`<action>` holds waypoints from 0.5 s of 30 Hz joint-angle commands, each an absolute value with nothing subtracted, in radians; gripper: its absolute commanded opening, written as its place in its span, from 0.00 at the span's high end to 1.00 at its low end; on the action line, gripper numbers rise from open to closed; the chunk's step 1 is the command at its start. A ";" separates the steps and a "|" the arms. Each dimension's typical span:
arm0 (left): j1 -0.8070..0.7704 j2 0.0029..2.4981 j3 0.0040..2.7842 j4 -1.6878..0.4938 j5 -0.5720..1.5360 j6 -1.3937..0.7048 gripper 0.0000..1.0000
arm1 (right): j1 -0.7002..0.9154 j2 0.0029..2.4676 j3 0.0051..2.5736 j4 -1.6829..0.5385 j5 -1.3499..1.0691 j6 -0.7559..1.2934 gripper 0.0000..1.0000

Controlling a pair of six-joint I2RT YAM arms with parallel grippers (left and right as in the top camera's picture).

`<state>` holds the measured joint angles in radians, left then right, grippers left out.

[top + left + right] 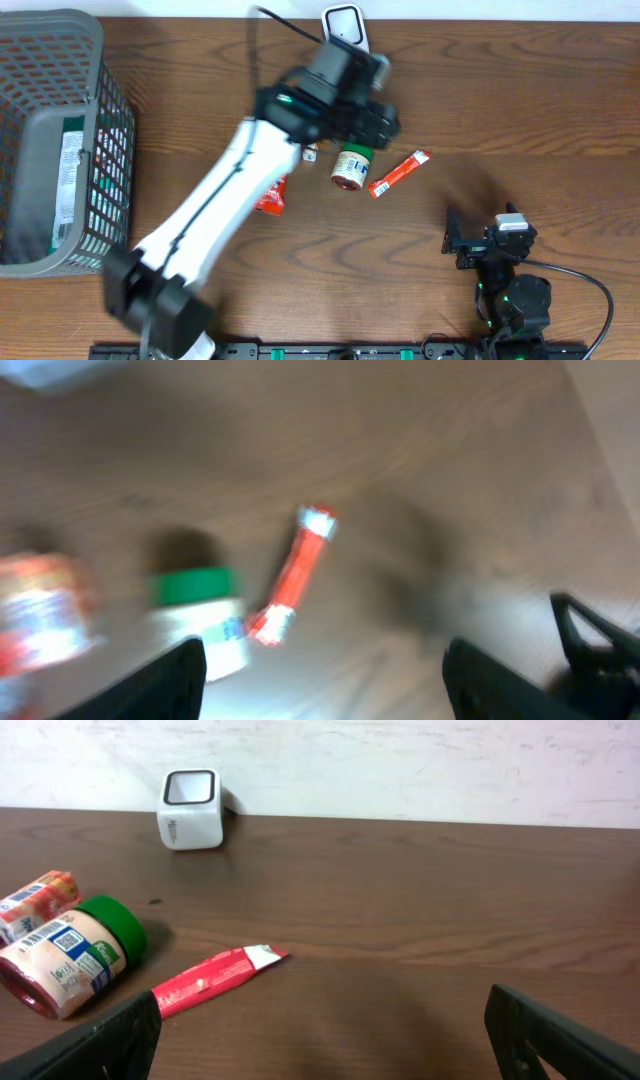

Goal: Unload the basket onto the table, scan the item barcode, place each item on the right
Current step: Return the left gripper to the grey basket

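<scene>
At table centre, below far-edge scanner: green-lidded jar on its side, loose. Left gripper just above, jaws wide, empty; right gripper off to the right, also open and empty. Risks rolling if nudged, hiding barcode.

The jar lies on its side on the desk, free of any grip, its green lid turned toward the far edge and its base toward the near one. Its body is pale with a cream label, and a small square printed code on that label faces upward. A red sachet lies just beside it on the right, slanted. The scanner is a small white box with rounded corners and a dark-rimmed window on its top face; it stands upright at the far edge of the desk, well apart from the jar.
</scene>
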<state>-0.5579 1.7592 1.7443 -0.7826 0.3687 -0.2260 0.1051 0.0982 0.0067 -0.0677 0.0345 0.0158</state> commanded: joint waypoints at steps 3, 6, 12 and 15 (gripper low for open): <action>-0.338 1.630 1.873 -0.935 0.104 -0.130 0.24 | 0.100 0.097 0.006 -0.071 0.043 0.029 0.01; -0.165 1.583 1.875 -0.945 0.092 -0.131 0.24 | 0.100 0.097 0.006 -0.071 0.043 0.029 0.01; 0.181 1.584 1.869 -0.927 0.092 -0.133 0.24 | 0.100 0.097 0.006 -0.071 0.043 0.029 0.01; 0.336 1.628 1.868 -0.904 0.092 -0.141 0.23 | 0.100 0.097 0.006 -0.071 0.043 0.029 0.01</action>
